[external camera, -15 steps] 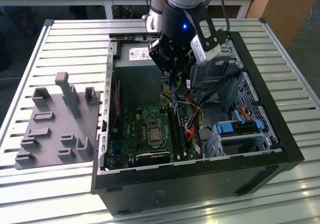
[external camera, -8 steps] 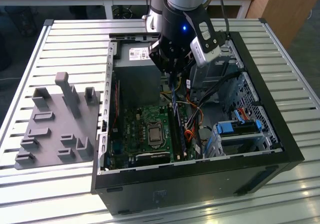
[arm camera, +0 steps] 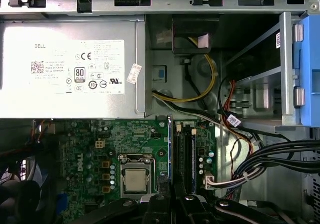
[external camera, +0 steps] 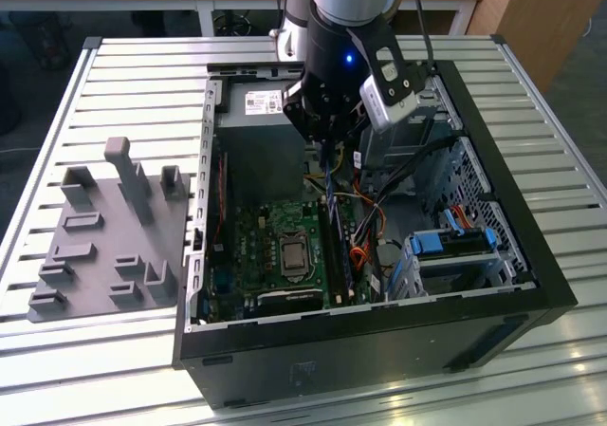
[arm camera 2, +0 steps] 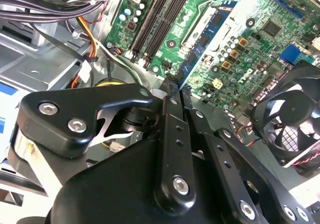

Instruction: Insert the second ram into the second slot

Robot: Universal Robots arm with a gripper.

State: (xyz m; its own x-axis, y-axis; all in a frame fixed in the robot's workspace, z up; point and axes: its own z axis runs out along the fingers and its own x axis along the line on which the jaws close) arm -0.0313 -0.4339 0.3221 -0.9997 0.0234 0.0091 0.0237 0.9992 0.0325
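My gripper (external camera: 325,146) hangs over the open computer case and is shut on the second ram (external camera: 329,194), a thin blue stick held edge-on. In the second wrist view the fingertips (arm camera 2: 169,95) pinch the ram (arm camera 2: 212,27), which reaches out over the green motherboard. In the first wrist view the ram's edge (arm camera: 170,144) runs lengthwise right beside the dark memory slots (arm camera: 184,149), in front of my gripper (arm camera: 172,199). The slots (arm camera 2: 160,19) lie parallel to the stick. Whether the ram touches a slot I cannot tell.
The grey power supply (arm camera: 70,74) fills the case's far left corner. Near the slots are the processor socket (arm camera: 136,176), cable bundles (arm camera: 270,159), a fan (arm camera 2: 292,119) and a blue drive cage (external camera: 455,246). A grey fixture with pegs (external camera: 104,236) lies at the exterior view's left.
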